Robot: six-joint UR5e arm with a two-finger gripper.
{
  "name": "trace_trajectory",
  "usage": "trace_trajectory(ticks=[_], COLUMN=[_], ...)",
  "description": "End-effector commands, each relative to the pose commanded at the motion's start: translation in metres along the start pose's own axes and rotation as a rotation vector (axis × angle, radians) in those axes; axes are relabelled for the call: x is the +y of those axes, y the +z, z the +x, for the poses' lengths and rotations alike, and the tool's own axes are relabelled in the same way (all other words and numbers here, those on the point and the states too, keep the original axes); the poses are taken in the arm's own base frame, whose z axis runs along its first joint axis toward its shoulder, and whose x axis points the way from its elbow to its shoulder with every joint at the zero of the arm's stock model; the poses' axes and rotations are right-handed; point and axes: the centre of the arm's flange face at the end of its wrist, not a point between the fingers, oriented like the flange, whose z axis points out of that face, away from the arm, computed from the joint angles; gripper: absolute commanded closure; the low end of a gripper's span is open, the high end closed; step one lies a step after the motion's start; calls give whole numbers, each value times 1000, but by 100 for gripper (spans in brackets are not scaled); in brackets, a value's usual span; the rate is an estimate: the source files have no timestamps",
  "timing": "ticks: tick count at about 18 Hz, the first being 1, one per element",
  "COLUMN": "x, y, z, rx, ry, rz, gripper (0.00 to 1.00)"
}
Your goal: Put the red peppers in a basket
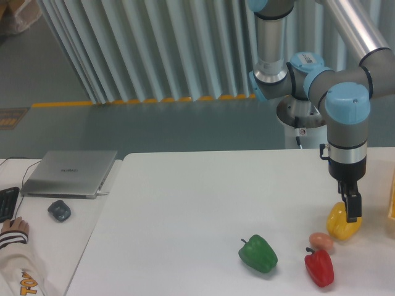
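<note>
Camera view, lower right: the red pepper (319,267) lies nearest on the white table (185,209), the egg-like ball (321,241) just beyond it, then the gripper (352,209) overlapping the yellow pepper (341,227), whether clenched I cannot tell, with the basket (391,197) at the right edge.

"TO" on a sleeve (24,280)

On my feed, a green bell pepper (258,253) sits low and centre on the white table (185,203), a yellow bell pepper (343,223) lies at lower right, and a small orange-brown ball (321,241) rests just beside it. At left I see a closed laptop (69,172) and a grey mouse (59,210).
</note>
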Motion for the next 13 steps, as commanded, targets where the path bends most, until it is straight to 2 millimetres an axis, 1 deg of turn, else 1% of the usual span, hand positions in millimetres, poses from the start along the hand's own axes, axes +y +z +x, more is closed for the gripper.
trace_trajectory(ticks=[4, 5, 9, 13], x=[2, 2, -2, -2], y=[7, 10, 10, 12], z=[6, 8, 7, 7], rx=[16, 22, 18, 4], ry=[-9, -35, -107, -110], rz=[7, 9, 41, 40], gripper=[0, 0, 0, 0])
